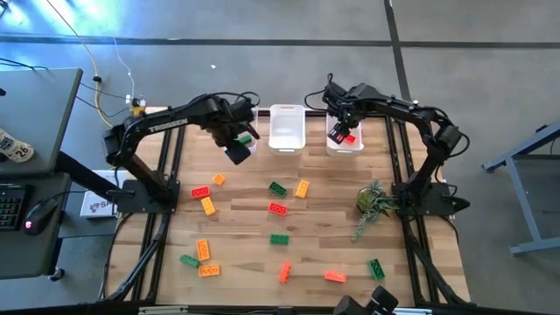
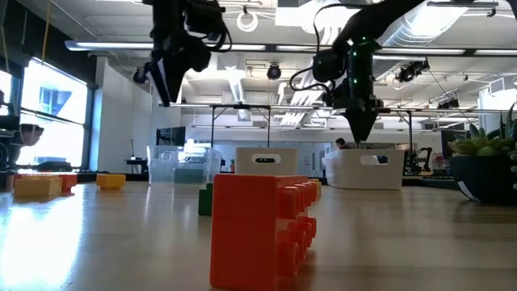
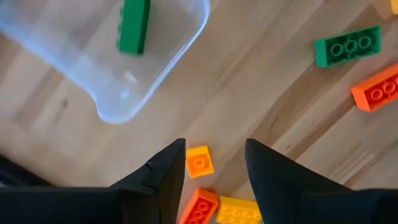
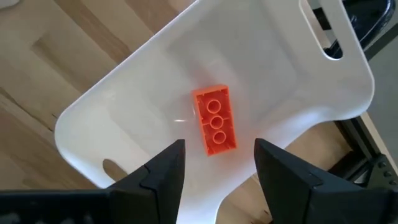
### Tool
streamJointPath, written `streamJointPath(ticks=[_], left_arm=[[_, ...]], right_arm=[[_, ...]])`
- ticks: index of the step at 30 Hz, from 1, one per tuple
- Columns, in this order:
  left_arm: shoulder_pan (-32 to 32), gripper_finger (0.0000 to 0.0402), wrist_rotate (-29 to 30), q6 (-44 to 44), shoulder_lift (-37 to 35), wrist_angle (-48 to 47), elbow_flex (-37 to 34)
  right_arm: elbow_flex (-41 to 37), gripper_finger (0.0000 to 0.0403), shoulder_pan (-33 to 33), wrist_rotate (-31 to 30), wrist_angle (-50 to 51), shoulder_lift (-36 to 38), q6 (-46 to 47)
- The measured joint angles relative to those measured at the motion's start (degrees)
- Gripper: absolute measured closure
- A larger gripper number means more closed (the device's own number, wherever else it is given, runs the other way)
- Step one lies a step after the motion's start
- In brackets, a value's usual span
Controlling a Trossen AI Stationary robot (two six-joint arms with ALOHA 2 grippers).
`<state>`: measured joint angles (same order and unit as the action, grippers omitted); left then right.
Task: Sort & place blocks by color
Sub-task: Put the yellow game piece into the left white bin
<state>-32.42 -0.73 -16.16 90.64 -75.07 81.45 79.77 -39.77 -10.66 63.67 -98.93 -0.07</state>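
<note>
My left gripper (image 3: 214, 146) is open and empty. It hovers beside the clear bin (image 1: 248, 142), where one green block (image 3: 134, 25) lies. My right gripper (image 4: 217, 146) is also open and empty, and hangs over the right white bin (image 4: 124, 124). One red-orange block (image 4: 215, 119) rests flat on that bin's floor. Several green, yellow-orange and red blocks lie flat across the table, among them a green block (image 1: 277, 188), a red block (image 1: 277, 208) and a yellow block (image 1: 208, 206). Below the left fingers are a small orange block (image 3: 199, 160), a red-orange block (image 3: 200, 208) and a yellow block (image 3: 239, 211).
Between the two other bins, at the far edge, stands a middle white bin (image 1: 287, 127). On the table's right side is a small green plant (image 1: 374, 203). More blocks lie near the near edge, such as a green block (image 1: 375, 269) and a red-orange block (image 1: 334, 276). A red-orange block (image 2: 258, 230) fills the foreground of the low view.
</note>
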Motion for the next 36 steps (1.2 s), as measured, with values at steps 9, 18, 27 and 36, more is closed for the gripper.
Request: streamJointPath(ticks=[9,18,27,36], left_arm=[[1.7,0.0248,1.5,-14.8,-7.5,3.9,-12.1],[5.7,0.0248,3.5,-22.6,-8.0,11.0,-21.5],[7.9,0.0248,5.2,-29.7,-8.1,13.0,-25.7],[8.2,0.0248,6.5,-29.8,-7.7,13.7,-25.7]], right_arm=[[0.0,0.0224,-0.2,-0.3,-0.4,0.1,-1.8],[0.0,0.0224,-1.6,0.0,-0.3,0.1,-1.5],[0.0,0.0224,-1.9,0.5,-0.3,0.1,-1.3],[0.0,0.0224,-1.9,0.6,-0.2,0.1,-1.2]])
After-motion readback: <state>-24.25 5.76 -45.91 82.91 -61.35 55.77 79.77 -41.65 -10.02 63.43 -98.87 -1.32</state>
